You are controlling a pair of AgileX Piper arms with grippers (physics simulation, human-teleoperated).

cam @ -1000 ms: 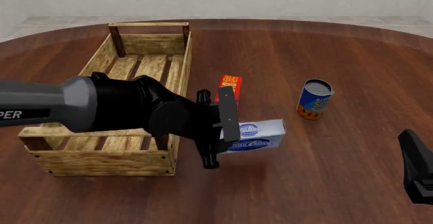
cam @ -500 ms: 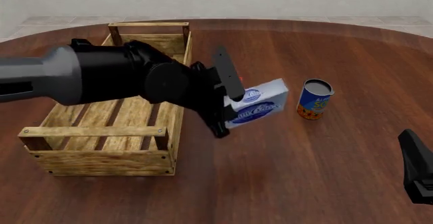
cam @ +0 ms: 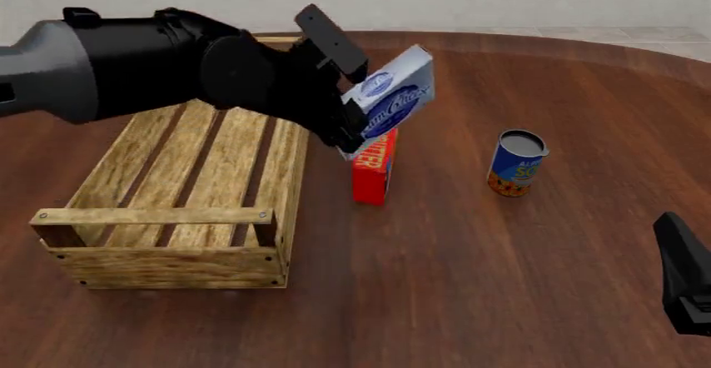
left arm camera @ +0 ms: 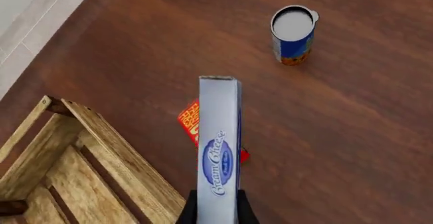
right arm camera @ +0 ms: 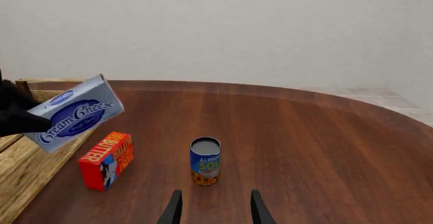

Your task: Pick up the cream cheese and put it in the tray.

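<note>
The cream cheese [cam: 391, 95] is up in the air, tilted, clamped at its lower end between the fingers of the left gripper [cam: 339, 93], which grasps it firmly; in the left wrist view the box [left arm camera: 219, 148] runs straight out from the two dark fingertips [left arm camera: 190, 211] pressed on its flat faces. It hangs above the table [cam: 534, 285], just past the right-hand long wall of the tray [cam: 178, 210], not over the slats. Directly under it, toward 6 o'clock in the front view, stands the red butter box [cam: 375, 168], on the table just beside the tray's wall. At about 4 o'clock from the cream cheese, well apart, a blue soup can [cam: 517, 163] stands upright. The right gripper [right arm camera: 213, 210] sits low at the table's near right edge, its two fingers spread apart with nothing between them, pointing toward the can [right arm camera: 205, 160] and the butter box [right arm camera: 106, 159].
</note>
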